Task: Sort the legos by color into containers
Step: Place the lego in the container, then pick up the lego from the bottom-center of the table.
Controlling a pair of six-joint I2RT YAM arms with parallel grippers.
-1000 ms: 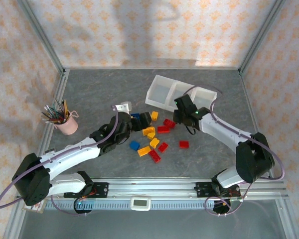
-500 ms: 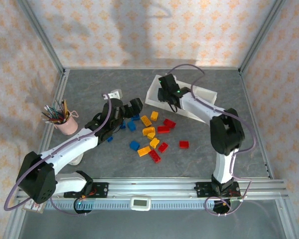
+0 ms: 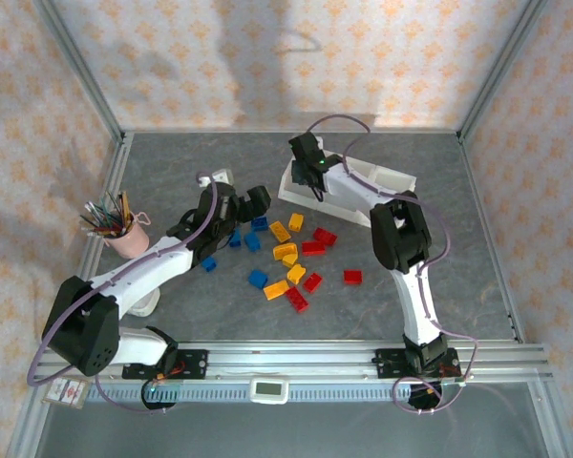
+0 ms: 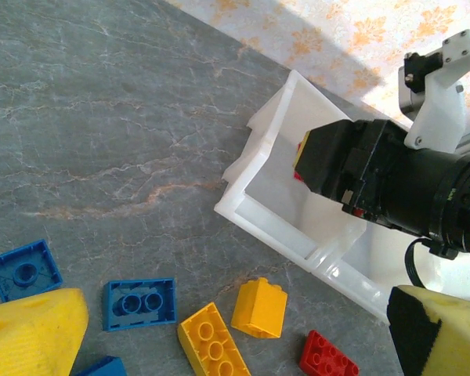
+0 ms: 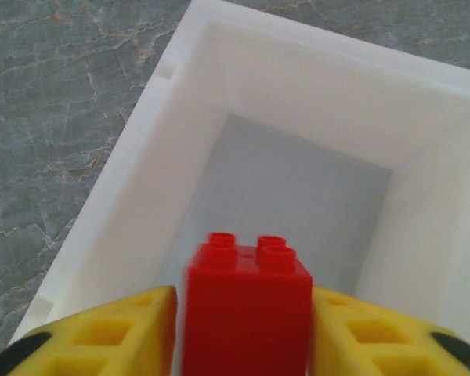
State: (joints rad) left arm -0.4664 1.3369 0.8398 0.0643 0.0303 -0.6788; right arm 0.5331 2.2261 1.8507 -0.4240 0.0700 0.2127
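My right gripper (image 5: 243,329) is opening to let go of a red lego (image 5: 247,309), its yellow pads (image 5: 102,337) at the brick's two sides. It hangs studs forward over the left end compartment of the white containers tray (image 5: 141,157). In the top view the right gripper (image 3: 308,179) is at the tray's (image 3: 392,175) left end. My left gripper (image 4: 235,345) stands wide open with nothing between its fingers, well above blue (image 4: 139,302), yellow (image 4: 211,341) and red (image 4: 327,356) legos beside the tray (image 4: 266,227). Several loose legos (image 3: 286,252) lie mid-table, in front of the left gripper (image 3: 251,202).
A pink cup of pens (image 3: 126,237) stands at the left of the table. Metal frame posts and patterned walls close in the back and sides. The grey tabletop is bare behind the tray and at the far right.
My right arm swung from the middle of the table back and left to the tray's left compartment, carrying the red lego. The left arm drew back and left from the pile.
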